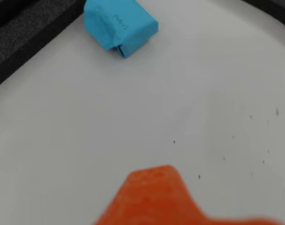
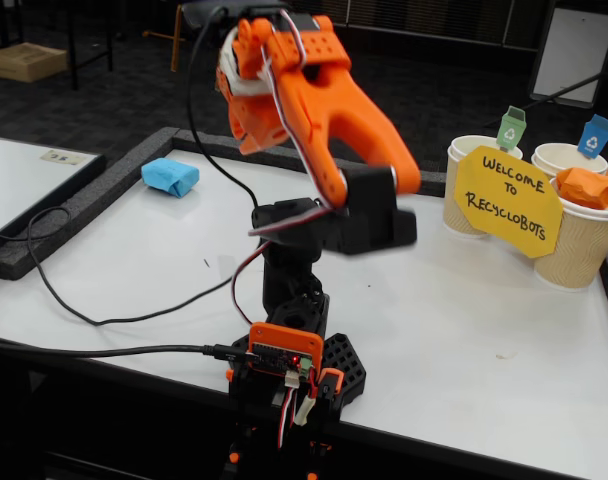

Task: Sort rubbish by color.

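Here, in the wrist view, the folded blue paper wad [image 1: 120,26] lies near the white tabletop's [image 1: 147,108] black-bordered far edge; only one orange gripper [image 1: 154,197] finger shows, so I cannot tell its opening. In the fixed view, an orange paper wad [image 2: 588,187] sits in a cup [image 2: 576,242]. An overreaching approach could push the blue wad against the raised border.

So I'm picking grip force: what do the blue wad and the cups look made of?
The blue wad looks like matte paper, folded with sharp creases and faint writing. The paper cups seem to be ribbed tan cardboard, judging by the rippled walls and rolled white rims. The orange wad in one looks like crumpled paper.
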